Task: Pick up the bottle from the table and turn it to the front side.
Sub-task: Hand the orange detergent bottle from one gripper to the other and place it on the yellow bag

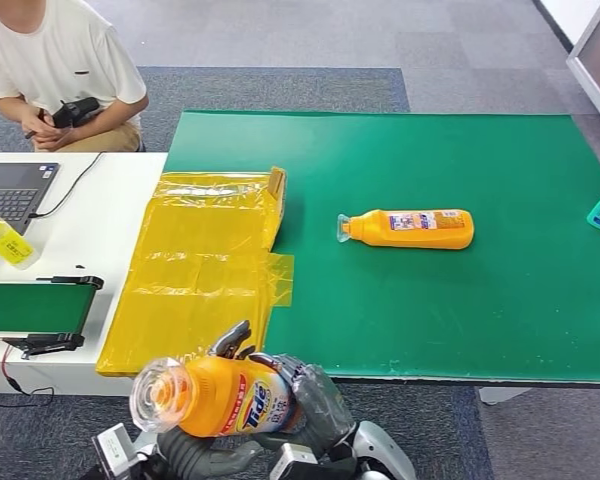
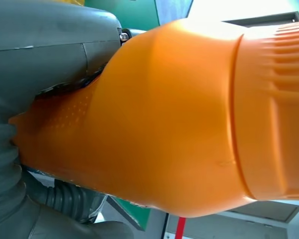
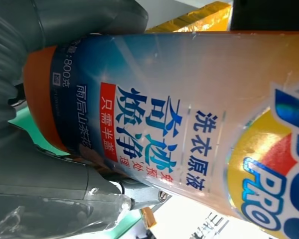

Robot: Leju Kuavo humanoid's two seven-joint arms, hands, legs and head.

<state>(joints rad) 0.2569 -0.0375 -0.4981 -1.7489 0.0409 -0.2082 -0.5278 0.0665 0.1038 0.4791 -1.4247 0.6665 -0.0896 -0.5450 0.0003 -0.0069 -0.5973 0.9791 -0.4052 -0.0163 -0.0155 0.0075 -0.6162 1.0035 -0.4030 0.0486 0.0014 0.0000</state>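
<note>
- Bottle (image 1: 214, 395): an orange Tide detergent bottle, lifted off the table and held low in front of the robot's body, short of the near edge of the green table (image 1: 448, 310).
- Right hand (image 1: 323, 405): closed around the bottle's base end; the right wrist view shows its thumb (image 3: 84, 15) over the printed label and the remaining fingers (image 3: 58, 181) under it.
- Left hand (image 1: 199, 450): sits beneath the bottle at the neck end. The left wrist view shows grey hand parts against the plain orange wall of the bottle (image 2: 170, 119), so contact is evident and the hand appears to be cradling it open, not gripping.
- Long axis: roughly level, running from the right hand toward the left hand, with the clear cap (image 1: 155, 393) projecting beyond the left hand on the robot's left.
- Label: the Tide face is turned up toward the head camera; the unprinted orange side faces the left wrist.
- Judgement: the pick-up appears complete. Any remaining turn is a roll about that long axis, and both hands are placed at opposite ends to carry it. A regrip would risk slip on the smooth wall.
- Second bottle (image 1: 406, 228): orange, lying on its side on the green table, well beyond both hands, cap pointing to the robot's left.
- Yellow plastic bag (image 1: 199, 265): lies flat, just beyond the left hand.
</note>
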